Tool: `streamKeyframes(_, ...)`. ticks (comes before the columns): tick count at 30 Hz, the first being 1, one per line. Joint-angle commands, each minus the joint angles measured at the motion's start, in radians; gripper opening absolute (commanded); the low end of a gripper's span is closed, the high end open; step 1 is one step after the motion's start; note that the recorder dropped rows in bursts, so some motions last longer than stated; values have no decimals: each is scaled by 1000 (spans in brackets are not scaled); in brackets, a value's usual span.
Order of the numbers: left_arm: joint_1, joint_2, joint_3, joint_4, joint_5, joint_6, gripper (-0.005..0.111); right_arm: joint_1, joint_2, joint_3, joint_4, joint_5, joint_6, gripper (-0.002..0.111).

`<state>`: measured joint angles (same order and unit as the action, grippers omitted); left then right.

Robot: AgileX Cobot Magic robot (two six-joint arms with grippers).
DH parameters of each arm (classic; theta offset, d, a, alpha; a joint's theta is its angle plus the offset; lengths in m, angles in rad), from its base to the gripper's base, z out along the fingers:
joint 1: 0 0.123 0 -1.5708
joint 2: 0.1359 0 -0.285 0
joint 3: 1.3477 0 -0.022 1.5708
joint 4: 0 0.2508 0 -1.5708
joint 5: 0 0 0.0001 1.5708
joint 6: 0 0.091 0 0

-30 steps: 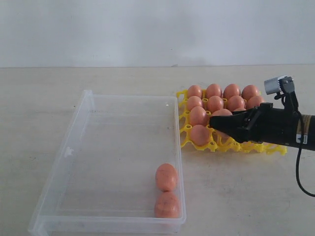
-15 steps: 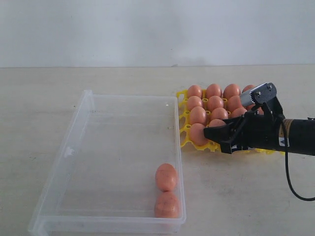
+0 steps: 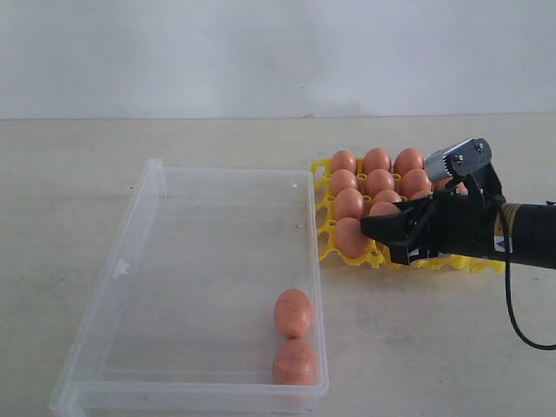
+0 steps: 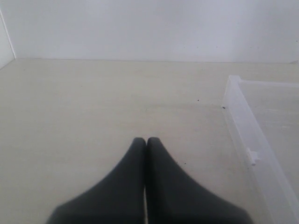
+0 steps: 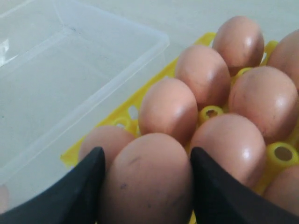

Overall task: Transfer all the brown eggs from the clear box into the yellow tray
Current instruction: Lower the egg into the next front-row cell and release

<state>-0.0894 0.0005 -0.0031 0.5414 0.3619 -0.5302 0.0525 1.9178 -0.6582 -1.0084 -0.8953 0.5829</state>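
Clear box [image 3: 139,287] lies just beside the yellow tray [image 3: 326,228], long side alongside, likely to keep carries short. Two brown eggs [image 3: 294,313] left inside, at the front right corner, blunt ends down, long axes near upright. Right gripper [image 5: 145,186] over the tray's near row, fingers [image 5: 84,186] either side of a speckled egg [image 5: 145,179], seemingly seating it. Left gripper [image 4: 145,142] pressed closed, empty, beyond the box.

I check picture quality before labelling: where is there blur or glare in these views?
Exterior view: soft, even light; the clear box shows pale reflections on its rim. Left wrist view: the shut left pincer looks blurred at the bottom edge. Right wrist view: small highlights on the brown eggs; the right pincer fingers are out of focus.
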Motion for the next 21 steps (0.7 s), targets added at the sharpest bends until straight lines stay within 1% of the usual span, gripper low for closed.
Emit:
streamKeyframes(1,-2,-1,3,4,-3,0,-4,3,-31,-1,21,23,-46,0)
streamKeyframes(6,-2,-1,3,4,-3,0,-4,3,-31,-1,22,78,-52,0)
streamKeyframes(8,-2,-1,3,4,-3,0,-4,3,-31,-1,28,74,-54,3)
streamKeyframes(9,-2,-1,3,4,-3,0,-4,3,-31,-1,28,74,-61,6)
streamKeyframes(11,-2,-1,3,4,-3,0,-4,3,-31,-1,28,73,-61,17)
streamKeyframes(14,-2,-1,3,4,-3,0,-4,3,-31,-1,28,70,-61,38)
streamKeyframes(16,-2,-1,3,4,-3,0,-4,3,-31,-1,28,70,-61,47)
streamKeyframes(19,-2,-1,3,4,-3,0,-4,3,-31,-1,28,70,-61,53)
streamKeyframes(21,-2,-1,3,4,-3,0,-4,3,-31,-1,28,70,-61,54)
